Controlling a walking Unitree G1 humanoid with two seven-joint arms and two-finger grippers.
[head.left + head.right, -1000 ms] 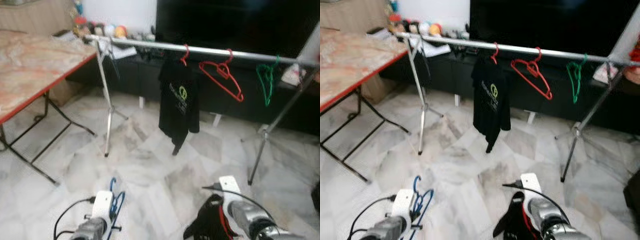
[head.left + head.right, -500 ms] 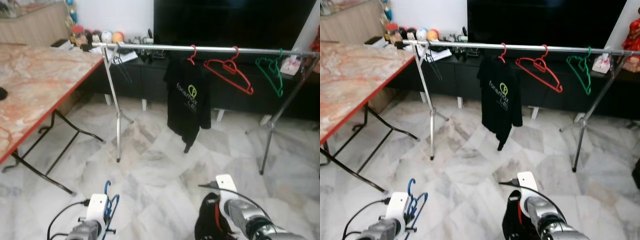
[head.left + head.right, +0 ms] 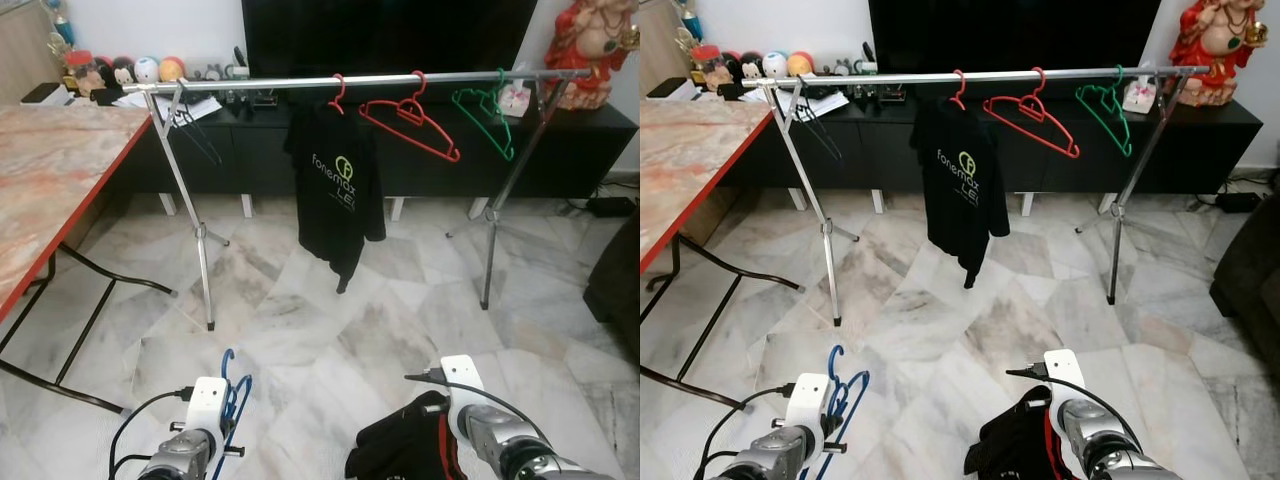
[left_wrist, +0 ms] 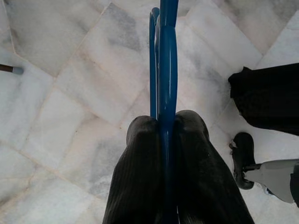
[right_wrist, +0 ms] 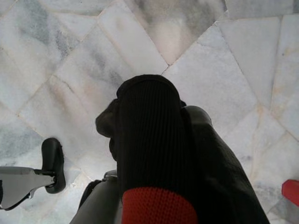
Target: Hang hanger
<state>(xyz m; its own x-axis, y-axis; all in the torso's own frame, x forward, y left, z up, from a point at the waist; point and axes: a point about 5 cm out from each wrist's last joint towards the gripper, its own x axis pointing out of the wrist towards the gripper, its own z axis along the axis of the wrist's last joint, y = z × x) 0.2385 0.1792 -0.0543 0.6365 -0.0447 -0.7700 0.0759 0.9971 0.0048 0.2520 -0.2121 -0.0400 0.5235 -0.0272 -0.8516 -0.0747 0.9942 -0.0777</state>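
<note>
My left gripper is low at the left and shut on a blue hanger, whose hook points up and forward. Low at the right, my right gripper is shut on a black garment with a red trim that drapes over its fingers. Ahead stands a silver clothes rail on two tripod legs. On it hang a black T-shirt on a red hanger, a bare red hanger, a green hanger and a thin dark hanger near its left end.
A marble-topped folding table with a red edge stands at the left. Behind the rail are a black TV cabinet, a large screen and a red statue. A dark seat is at the right edge. White marble floor lies between me and the rail.
The whole picture has shifted and levelled, so the camera has moved: the rail now sits more to the left and the statue has come into view. Both grippers keep their holds.
</note>
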